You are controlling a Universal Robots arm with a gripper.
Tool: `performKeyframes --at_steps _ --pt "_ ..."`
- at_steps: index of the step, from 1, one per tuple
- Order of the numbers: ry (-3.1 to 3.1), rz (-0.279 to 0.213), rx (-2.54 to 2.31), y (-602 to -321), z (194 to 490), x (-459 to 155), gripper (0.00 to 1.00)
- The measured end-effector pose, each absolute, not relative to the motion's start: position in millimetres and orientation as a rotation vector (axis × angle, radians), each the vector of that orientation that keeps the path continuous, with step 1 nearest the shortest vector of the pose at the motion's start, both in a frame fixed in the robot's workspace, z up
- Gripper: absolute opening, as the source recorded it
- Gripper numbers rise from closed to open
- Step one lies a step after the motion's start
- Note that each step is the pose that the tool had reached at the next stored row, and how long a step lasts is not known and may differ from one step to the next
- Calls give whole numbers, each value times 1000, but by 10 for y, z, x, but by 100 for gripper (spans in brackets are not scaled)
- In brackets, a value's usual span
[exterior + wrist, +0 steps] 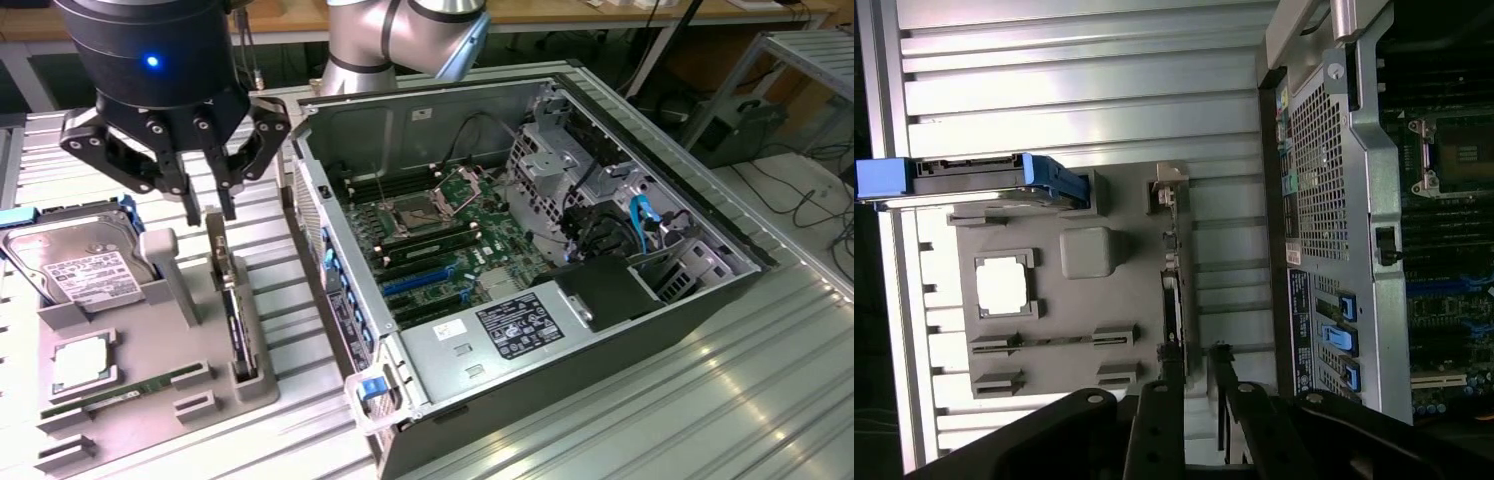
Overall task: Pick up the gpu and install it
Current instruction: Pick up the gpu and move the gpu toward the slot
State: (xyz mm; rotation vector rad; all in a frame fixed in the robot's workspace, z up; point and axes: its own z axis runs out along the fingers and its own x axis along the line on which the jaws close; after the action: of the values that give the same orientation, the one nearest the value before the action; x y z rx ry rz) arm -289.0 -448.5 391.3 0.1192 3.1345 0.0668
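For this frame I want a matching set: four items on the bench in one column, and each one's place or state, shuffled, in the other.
Things
1. gpu
2. hard drive
3. processor chip
4. computer case

Places or states
A. lying flat in a square recess of the grey holder
B. lying open, motherboard exposed
C. standing on edge in a holder slot, just under the open gripper
D. propped up in the holder, white label showing, toward the exterior view's left

Pairs: 1-C, 2-D, 3-A, 4-B
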Motion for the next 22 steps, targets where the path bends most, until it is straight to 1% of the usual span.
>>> performKeyframes --at_steps 1,2,3,6,7,8,22 --pt "3135 67 119 -4485 3913 -2890 30" --pt "3135 67 119 -4485 3913 -2890 36" --pt "3135 67 119 -4485 3913 -2890 36" --pt "3135 67 110 -4471 3907 -2890 54" --pt "3136 67 100 -4467 3903 -2890 54" --pt "3136 67 79 -4461 3889 -2891 60" --pt "3137 67 54 -4458 3678 -2900 60"
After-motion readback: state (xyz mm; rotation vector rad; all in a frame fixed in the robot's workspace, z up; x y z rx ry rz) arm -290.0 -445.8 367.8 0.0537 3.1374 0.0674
